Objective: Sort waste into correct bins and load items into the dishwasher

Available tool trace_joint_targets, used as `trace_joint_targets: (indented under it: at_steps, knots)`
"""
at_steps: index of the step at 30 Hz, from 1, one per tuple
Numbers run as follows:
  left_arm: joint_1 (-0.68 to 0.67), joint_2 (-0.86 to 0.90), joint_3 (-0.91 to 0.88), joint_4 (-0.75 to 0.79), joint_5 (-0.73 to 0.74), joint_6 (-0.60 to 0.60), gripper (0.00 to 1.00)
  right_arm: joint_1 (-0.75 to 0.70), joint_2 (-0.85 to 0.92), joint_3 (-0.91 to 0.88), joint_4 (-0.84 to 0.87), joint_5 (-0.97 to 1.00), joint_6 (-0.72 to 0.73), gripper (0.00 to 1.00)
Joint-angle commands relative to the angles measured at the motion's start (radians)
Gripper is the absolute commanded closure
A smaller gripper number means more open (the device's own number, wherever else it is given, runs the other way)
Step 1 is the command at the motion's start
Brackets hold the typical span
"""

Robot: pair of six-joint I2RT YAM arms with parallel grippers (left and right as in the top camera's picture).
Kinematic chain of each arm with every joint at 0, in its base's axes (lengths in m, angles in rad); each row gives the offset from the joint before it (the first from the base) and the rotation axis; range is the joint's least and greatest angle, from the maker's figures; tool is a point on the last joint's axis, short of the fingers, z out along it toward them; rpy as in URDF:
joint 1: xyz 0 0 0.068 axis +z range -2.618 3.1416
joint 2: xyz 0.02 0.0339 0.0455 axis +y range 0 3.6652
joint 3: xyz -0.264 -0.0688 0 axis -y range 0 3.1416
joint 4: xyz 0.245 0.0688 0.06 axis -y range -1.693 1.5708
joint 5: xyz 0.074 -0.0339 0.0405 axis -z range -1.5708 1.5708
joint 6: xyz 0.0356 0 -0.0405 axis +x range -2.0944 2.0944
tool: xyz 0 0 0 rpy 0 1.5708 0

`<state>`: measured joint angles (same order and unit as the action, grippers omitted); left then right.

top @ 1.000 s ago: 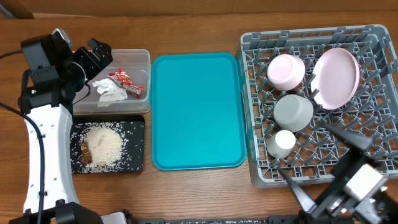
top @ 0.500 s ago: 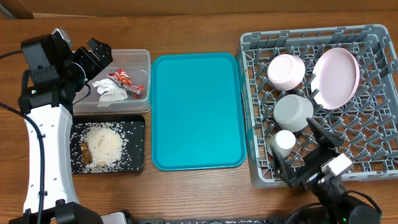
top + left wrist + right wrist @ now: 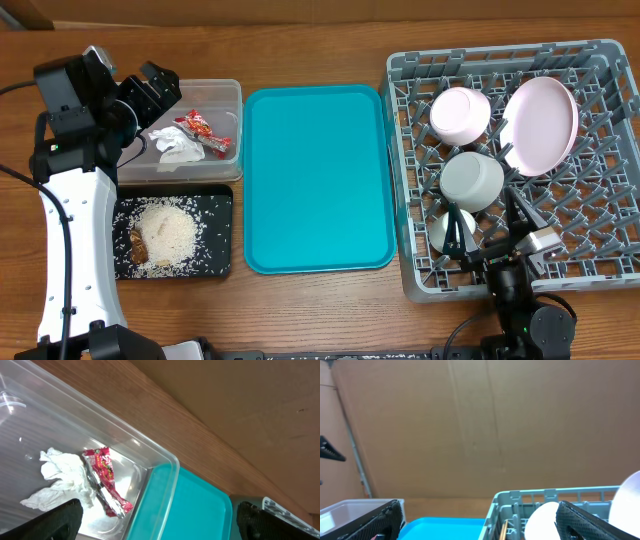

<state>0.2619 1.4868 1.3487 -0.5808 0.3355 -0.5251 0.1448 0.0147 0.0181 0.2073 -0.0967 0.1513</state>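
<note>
**Q:** Right gripper (image 3: 489, 230) has swung in from the desk's 5 o'clock corner to the dish rack's (image 3: 500, 52) front edge. What does this indicate?

**A:** Its fingers are spread and empty beside the small white cup (image 3: 442, 230), seated at the rack's 7 o'clock. Left gripper (image 3: 150, 92), fingers likewise apart, hovers over the clear tub (image 3: 232, 95). Loading appears finished.

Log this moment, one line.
left gripper open at tub | right gripper open at rack | wrapper, napkin in tub | rice in black tray
</note>
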Motion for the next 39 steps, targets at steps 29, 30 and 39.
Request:
trace_joint_targets:
  at_steps: [29, 30, 39]
  knots:
    - [-0.002, 0.005, 0.010, 0.002, -0.006, -0.006, 0.00, 0.001, -0.012, -0.010, -0.291, 0.103, 0.010, 0.00]
    - [-0.002, 0.005, 0.010, 0.002, -0.006, -0.006, 0.00, 0.001, -0.012, -0.010, -0.291, 0.103, 0.010, 0.00]
    - [-0.002, 0.005, 0.010, 0.002, -0.006, -0.006, 0.00, 0.001, -0.012, -0.010, -0.291, 0.103, 0.010, 0.00]
